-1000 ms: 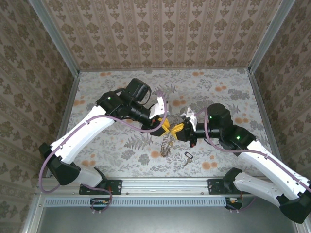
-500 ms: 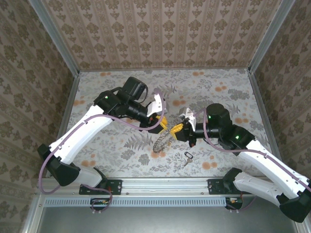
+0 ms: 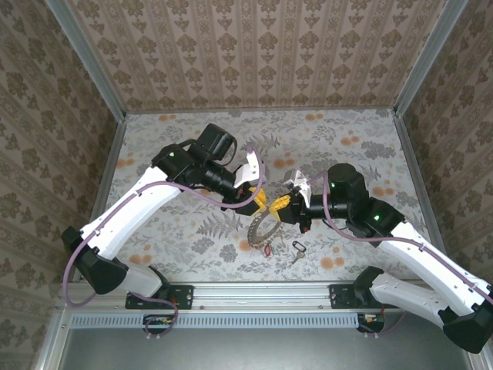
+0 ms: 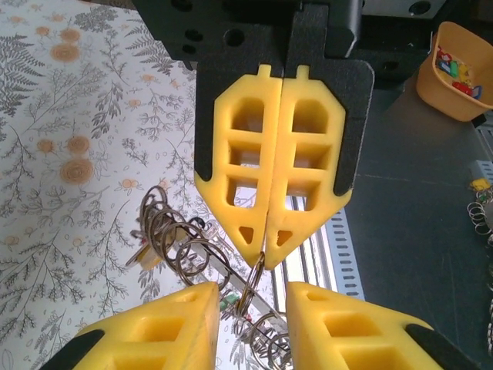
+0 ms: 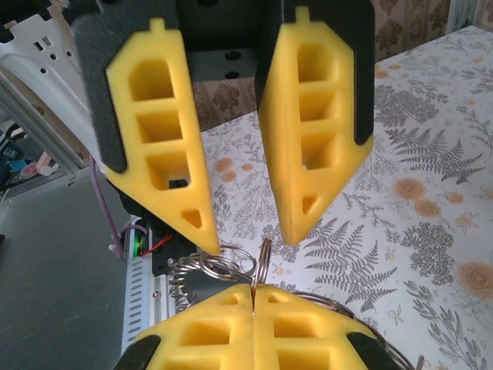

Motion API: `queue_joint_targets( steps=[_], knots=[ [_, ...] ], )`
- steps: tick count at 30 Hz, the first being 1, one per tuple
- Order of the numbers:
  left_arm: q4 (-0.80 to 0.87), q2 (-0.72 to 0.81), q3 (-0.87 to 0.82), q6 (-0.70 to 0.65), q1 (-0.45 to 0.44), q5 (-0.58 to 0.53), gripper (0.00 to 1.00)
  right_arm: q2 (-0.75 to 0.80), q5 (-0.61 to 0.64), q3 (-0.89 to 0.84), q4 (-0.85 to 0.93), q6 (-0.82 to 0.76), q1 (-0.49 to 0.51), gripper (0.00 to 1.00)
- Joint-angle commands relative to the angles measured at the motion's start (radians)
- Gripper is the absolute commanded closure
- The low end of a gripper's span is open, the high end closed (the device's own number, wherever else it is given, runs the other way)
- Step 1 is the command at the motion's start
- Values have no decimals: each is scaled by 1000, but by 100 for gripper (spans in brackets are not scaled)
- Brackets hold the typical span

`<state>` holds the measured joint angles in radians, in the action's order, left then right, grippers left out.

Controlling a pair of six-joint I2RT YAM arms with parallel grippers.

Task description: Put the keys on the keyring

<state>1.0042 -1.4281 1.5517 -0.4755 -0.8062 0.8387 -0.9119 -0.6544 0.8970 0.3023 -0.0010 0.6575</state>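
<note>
Dangling, one keyring (image 3: 253,230); lying apart, one key (image 3: 296,249).

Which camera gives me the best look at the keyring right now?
Top external: nearly the whole keyring hangs there as an open loop. Left wrist gives a close-up of some coils and the strand pinched in the shut right gripper; right wrist shows that strand edge-on.

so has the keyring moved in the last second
Yes. The keyring hung as a narrow strand left of the loose key; it has now spread into a round loop reaching nearer that key.
</note>
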Motion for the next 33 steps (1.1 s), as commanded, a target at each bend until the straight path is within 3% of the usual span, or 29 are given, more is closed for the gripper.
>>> queue_joint_targets(
  steps=[1,14,21,24,29,32,33],
  knots=[
    [14,-2,-4,-40,0,31,70,13,-30,35,-45,-10,7,100],
    [-5,1,-26,-40,-4,50,78,16,-34,32,-57,-7,7,100],
    [-18,7,-44,-40,-6,59,89,23,-29,27,-63,-5,6,100],
    [-46,21,-62,-32,-10,64,100,22,-28,23,-68,-3,6,100],
    [-96,56,-110,-9,-11,43,100,33,34,9,-73,5,5,100],
    [-146,99,-153,15,14,22,100,49,144,-14,-72,41,1,75],
    [-163,114,-166,22,23,14,100,58,193,-26,-68,64,-6,60]
  ],
)
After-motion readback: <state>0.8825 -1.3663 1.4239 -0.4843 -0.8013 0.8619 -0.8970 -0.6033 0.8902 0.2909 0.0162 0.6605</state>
